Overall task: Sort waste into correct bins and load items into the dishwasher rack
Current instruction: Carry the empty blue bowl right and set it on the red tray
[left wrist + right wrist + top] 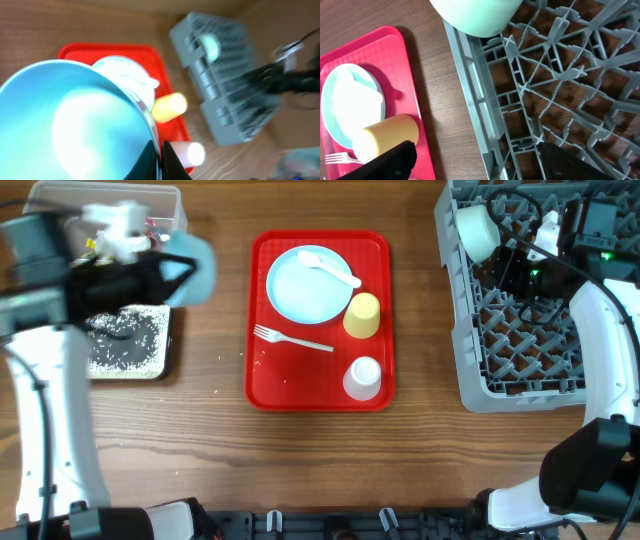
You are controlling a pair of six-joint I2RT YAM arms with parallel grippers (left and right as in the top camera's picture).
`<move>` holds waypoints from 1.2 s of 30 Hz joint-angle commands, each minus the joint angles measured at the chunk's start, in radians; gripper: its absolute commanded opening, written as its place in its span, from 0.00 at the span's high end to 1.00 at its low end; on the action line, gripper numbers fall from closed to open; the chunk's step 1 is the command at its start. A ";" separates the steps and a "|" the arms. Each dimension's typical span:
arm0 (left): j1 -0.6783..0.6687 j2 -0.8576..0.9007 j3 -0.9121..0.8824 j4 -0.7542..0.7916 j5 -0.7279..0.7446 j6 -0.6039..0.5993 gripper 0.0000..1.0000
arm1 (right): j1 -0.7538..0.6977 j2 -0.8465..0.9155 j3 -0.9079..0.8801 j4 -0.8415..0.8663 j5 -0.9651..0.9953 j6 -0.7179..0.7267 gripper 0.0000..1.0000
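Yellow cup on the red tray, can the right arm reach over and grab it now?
Probably yes. The right gripper is open and empty over the dishwasher rack, and nothing covers the yellow cup.

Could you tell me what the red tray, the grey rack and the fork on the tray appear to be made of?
Red tray: likely plastic, finely textured with a slight sheen. Grey rack: moulded plastic, matte, by its ribbed grid. Fork: probably metal, thin and silvery grey.

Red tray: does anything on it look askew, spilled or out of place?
The yellow cup crowds the lower-right rim of the light-blue plate, overlapping it as seen from above. The silvery fork lies slanted below the plate. Nothing on the red tray looks broken.
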State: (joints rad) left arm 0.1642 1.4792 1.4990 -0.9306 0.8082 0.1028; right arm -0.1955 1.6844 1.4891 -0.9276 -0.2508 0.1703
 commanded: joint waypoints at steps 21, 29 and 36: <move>-0.723 0.257 0.003 -0.012 -0.982 -0.348 0.96 | 0.005 -0.011 0.008 0.008 -0.006 -0.037 0.15; -0.793 0.317 0.003 -0.012 -0.974 -0.469 0.96 | 0.005 -0.011 0.008 0.010 -0.006 -0.037 0.15; -0.795 0.348 0.003 -0.035 -0.974 -0.619 0.96 | 0.005 -0.011 0.008 0.010 -0.006 -0.037 0.15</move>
State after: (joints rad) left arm -0.6342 1.8072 1.4986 -0.9535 -0.1493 -0.4145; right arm -0.1955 1.6844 1.4891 -0.9203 -0.2508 0.1516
